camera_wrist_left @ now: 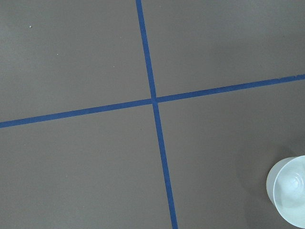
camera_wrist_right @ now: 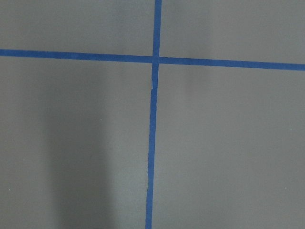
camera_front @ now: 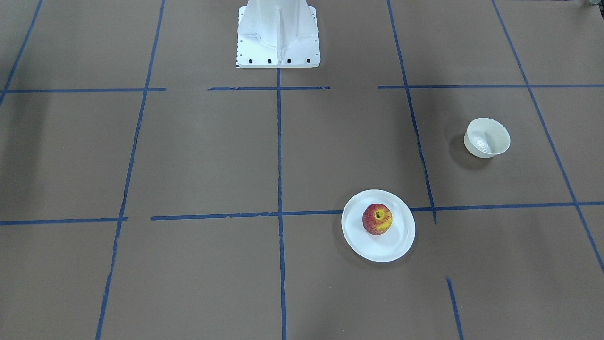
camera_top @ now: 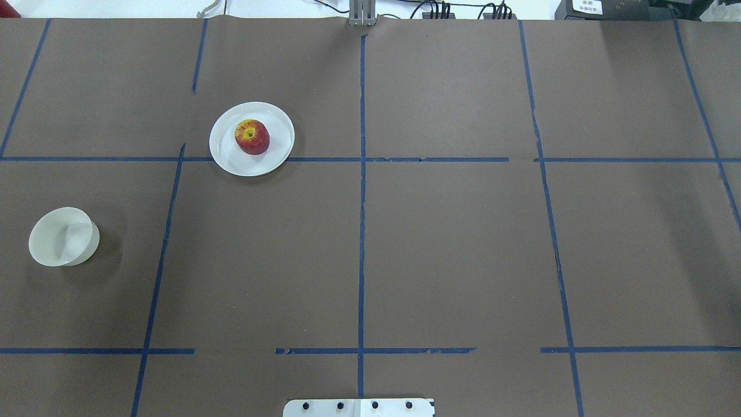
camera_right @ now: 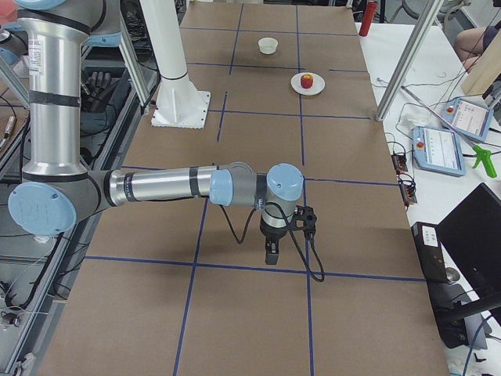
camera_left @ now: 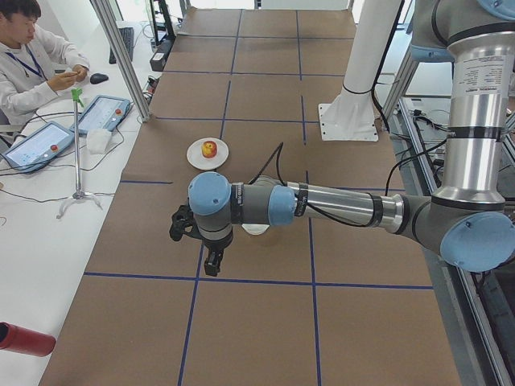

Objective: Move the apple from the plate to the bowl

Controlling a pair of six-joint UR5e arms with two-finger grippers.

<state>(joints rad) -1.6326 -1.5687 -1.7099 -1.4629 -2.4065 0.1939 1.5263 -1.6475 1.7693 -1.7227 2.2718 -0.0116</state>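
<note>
Left gripper [camera_left: 212, 264] and right gripper [camera_right: 271, 254] hang well away from the apple [camera_top: 252, 136] on the plate [camera_top: 230, 160], and I cannot tell how open either is, so the task looks unstarted: next comes a reach to the apple, likely by the left arm, then the bowl [camera_top: 58, 238].

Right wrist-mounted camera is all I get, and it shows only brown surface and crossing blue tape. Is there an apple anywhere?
Observer: Yes. From overhead, the apple sits on the plate.
Visitor: And the bowl it should go in?
Observer: The bowl stands apart from the plate, on the robot's left side, and it looks empty.
Visitor: Is either claw near the apple?
Observer: No. In the side views, the left gripper hangs short of the plate, nearer the bowl. The right gripper is even farther off.
</note>
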